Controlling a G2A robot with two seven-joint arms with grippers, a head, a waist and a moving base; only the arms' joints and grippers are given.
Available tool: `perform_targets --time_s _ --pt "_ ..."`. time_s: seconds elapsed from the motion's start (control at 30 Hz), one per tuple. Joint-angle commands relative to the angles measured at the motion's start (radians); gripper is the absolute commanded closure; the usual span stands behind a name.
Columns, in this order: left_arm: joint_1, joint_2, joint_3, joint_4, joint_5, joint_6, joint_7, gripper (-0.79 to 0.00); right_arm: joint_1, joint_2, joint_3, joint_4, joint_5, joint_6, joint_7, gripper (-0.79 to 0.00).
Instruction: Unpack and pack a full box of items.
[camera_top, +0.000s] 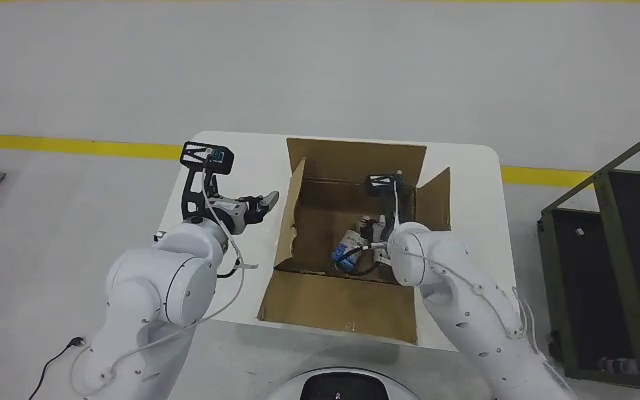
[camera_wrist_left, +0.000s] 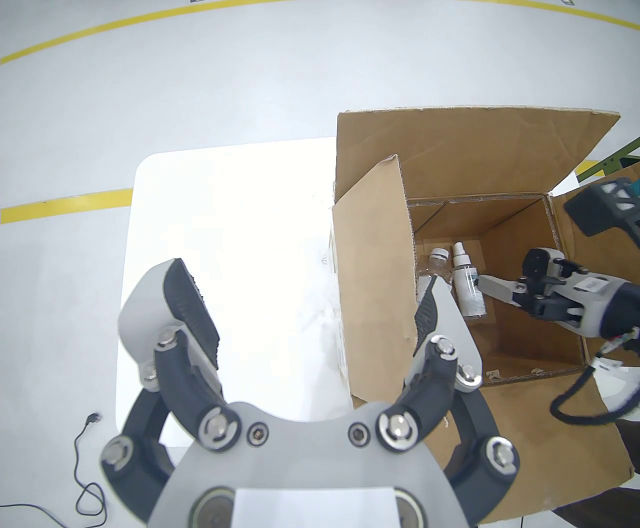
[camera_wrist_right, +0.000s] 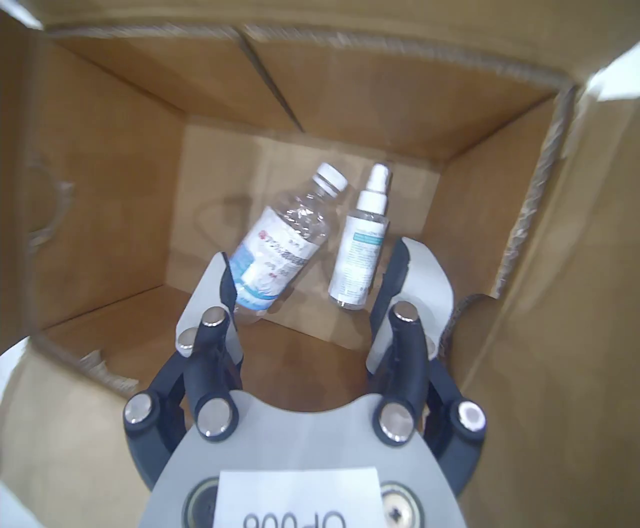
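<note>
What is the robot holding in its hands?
Nothing. The left gripper is open over the table; the right gripper is open inside the box, above the water bottle and spray bottle.

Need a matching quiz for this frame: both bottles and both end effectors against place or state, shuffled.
1 water bottle
2 spray bottle
3 left end effector
4 right end effector

A open, inside the cardboard box
B lying in the cardboard box, pump nozzle
C open, over the table beside the cardboard box
D lying in the cardboard box, white screw cap

Pairs: 1-D, 2-B, 3-C, 4-A
</note>
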Motion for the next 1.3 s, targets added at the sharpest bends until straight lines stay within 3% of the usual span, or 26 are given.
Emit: perform_targets --time_s 0.0,0.23,0.4,0.93,1.1,1.27 --pt "0.0 0.0 0.0 0.0 0.0 0.0 0.0 -0.785 -0.018 0.006 0.026 -0.075 -0.018 -0.035 -0.004 0.0" --pt "0.0 0.0 0.0 0.0 0.0 0.0 0.0 -0.785 -0.114 0.031 0.203 -0.384 0.038 -0.202 -0.026 0.0" --pt "0.0 0.0 0.0 0.0 0.0 0.0 0.0 -0.785 -0.177 0.048 0.396 -0.496 0.119 -0.301 0.006 0.0" --pt "0.0 0.0 0.0 0.0 0.0 0.0 0.0 -0.785 -0.362 0.09 0.905 -0.505 0.186 -0.491 0.103 0.0" --pt "0.0 0.0 0.0 0.0 0.0 0.0 0.0 -0.785 -0.435 0.102 0.968 -0.504 0.148 -0.547 0.213 0.0" --pt "0.0 0.0 0.0 0.0 0.0 0.0 0.0 -0.785 -0.478 0.116 0.941 -0.453 0.121 -0.648 0.288 0.0"
